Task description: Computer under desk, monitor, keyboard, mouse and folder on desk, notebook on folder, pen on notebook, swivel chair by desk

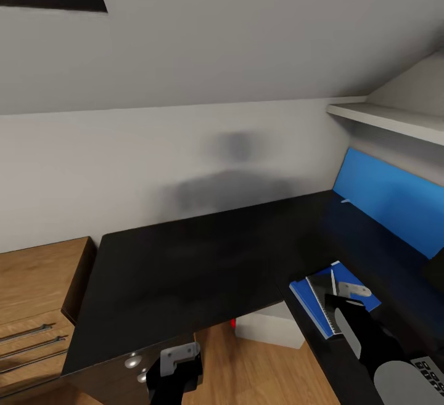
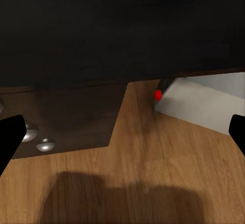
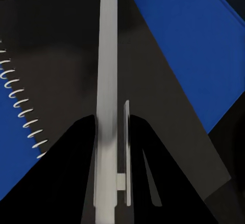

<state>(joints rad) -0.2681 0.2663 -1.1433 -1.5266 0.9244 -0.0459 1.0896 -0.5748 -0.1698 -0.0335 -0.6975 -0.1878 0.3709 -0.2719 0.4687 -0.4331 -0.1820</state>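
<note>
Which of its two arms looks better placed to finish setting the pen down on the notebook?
The right. Its gripper is at the pen, directly over the notebook lying on the blue folder. The left gripper hangs open off the desk, over the floor.

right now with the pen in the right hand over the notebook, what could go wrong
1. The right hand grips the pen near one end, so on release the long free part could tip or roll off the notebook onto the folder.
2. The notebook lies skewed on the folder, so pressing down may slide it further askew.
3. The folder lies close to the desk edge; a nudge could push the stack off it.
</note>
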